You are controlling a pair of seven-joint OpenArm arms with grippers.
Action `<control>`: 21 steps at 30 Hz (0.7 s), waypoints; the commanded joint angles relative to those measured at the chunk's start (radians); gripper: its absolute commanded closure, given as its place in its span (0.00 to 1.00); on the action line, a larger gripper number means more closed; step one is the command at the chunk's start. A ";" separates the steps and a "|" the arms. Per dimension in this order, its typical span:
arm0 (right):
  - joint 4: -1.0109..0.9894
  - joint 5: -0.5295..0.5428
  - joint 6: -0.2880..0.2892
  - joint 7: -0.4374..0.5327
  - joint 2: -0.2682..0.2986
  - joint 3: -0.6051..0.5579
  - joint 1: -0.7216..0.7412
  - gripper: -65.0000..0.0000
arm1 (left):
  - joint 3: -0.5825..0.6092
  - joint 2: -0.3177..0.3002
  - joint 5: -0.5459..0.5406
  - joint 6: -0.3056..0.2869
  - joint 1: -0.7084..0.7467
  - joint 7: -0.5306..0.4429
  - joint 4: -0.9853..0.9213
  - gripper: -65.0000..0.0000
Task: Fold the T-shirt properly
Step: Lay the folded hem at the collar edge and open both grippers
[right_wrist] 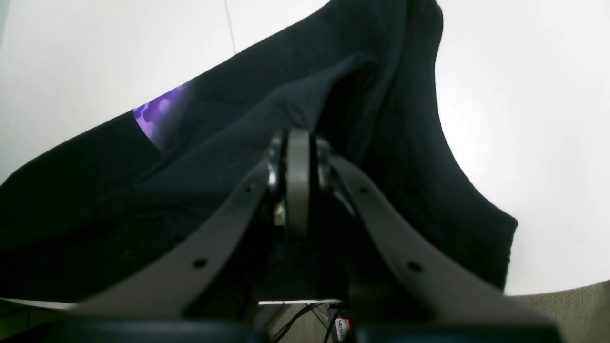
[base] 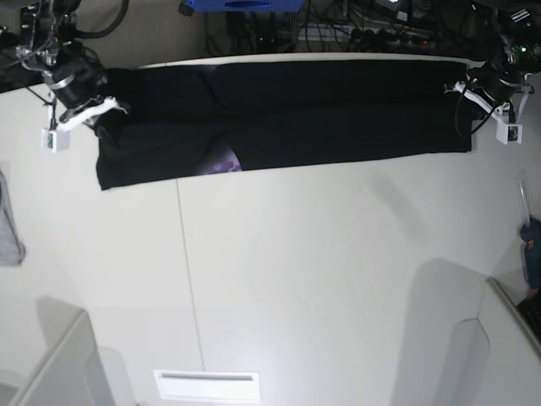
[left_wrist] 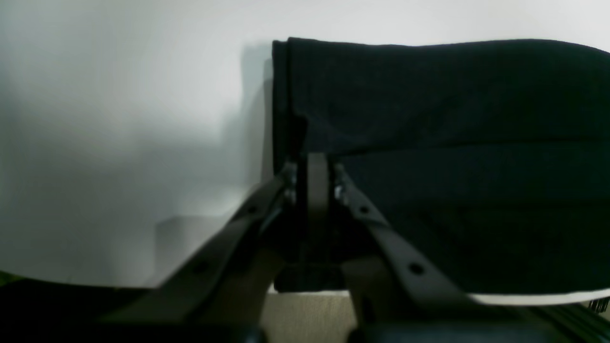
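The black T-shirt (base: pixel 287 114) lies folded into a long band across the far edge of the white table (base: pixel 321 271). A purple patch (base: pixel 221 161) of its print peeks out near the left end. At the band's right end, my left gripper (base: pixel 463 89) is shut on the T-shirt (left_wrist: pixel 429 119); the left wrist view shows its fingertips (left_wrist: pixel 317 164) pinching the cloth's corner. My right gripper (base: pixel 106 114) holds the left end. In the right wrist view it (right_wrist: pixel 298 140) is shut on a raised fold of the T-shirt (right_wrist: pixel 391 119), beside the purple patch (right_wrist: pixel 159 112).
A small grey cloth (base: pixel 8 224) lies at the table's left edge. A blue tool (base: pixel 531 245) sits at the right edge. A white label (base: pixel 207 385) is near the front edge. Cables and gear (base: pixel 338 25) crowd the space behind the table.
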 commanded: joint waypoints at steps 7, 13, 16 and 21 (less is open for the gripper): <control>-0.021 0.007 0.001 0.019 -0.018 0.011 -0.006 1.00 | -0.010 -0.016 -0.003 -0.001 0.003 -0.012 0.014 1.00; -0.033 0.007 -0.003 -0.007 -0.018 0.012 -0.010 1.00 | -0.012 -0.016 -0.002 -0.001 0.003 -0.012 0.014 1.00; -0.033 0.005 -0.003 -0.033 -0.018 0.014 -0.012 0.97 | -0.012 -0.016 -0.002 -0.001 0.003 -0.012 0.016 0.75; -0.033 0.005 -0.005 -0.037 -0.019 0.054 -0.018 0.68 | -0.013 -0.020 -0.002 -0.001 0.003 -0.012 0.019 0.33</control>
